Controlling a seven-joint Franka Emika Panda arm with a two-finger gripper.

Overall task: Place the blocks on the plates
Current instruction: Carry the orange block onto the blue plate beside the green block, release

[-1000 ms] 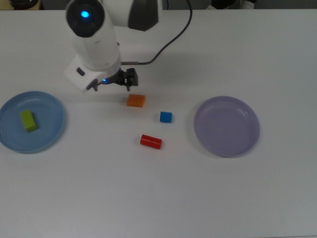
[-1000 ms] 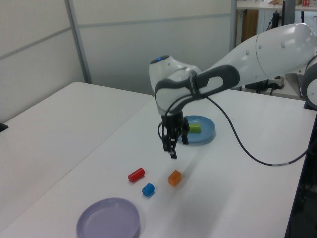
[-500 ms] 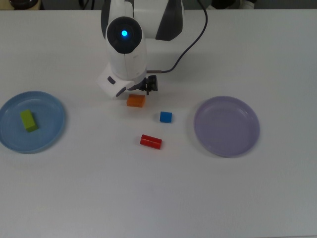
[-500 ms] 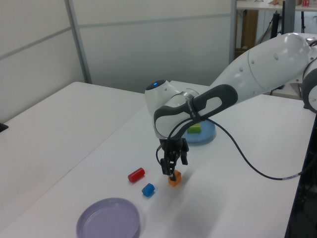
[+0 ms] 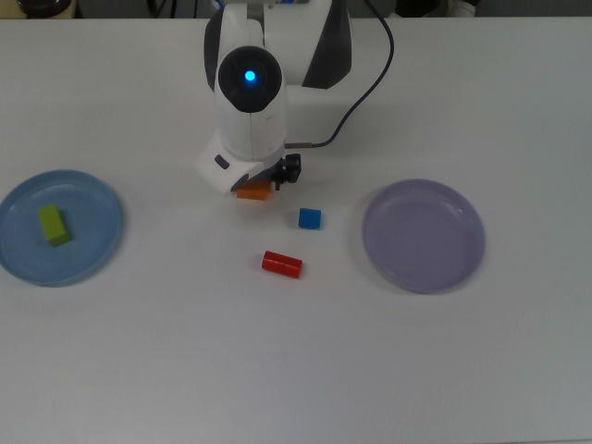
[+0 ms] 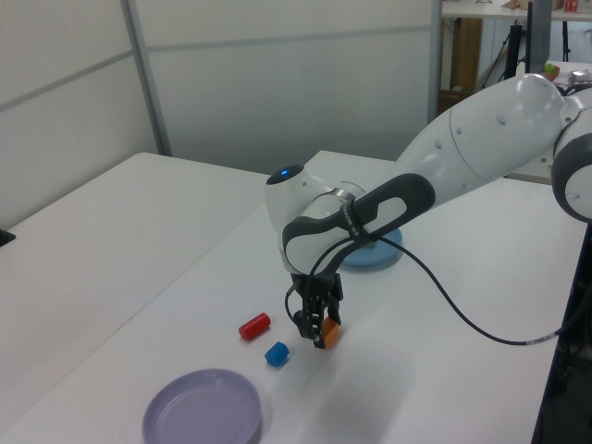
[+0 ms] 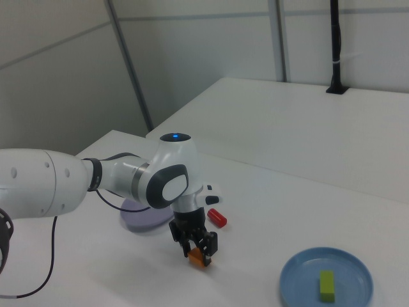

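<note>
White tabletop (image 5: 444, 370) carried everything. Gripper (image 6: 318, 334) stood low with open fingers straddling the orange block (image 7: 197, 258), near the blue cube (image 5: 310, 218); pickup seemed in hand. Next it likely needed to clamp, lift, and carry to a plate (image 5: 424, 235). No writing was legible.

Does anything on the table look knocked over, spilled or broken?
Nothing stands out. The green block lies on the blue plate, the purple plate is bare, and the gripper is at the orange block.
</note>
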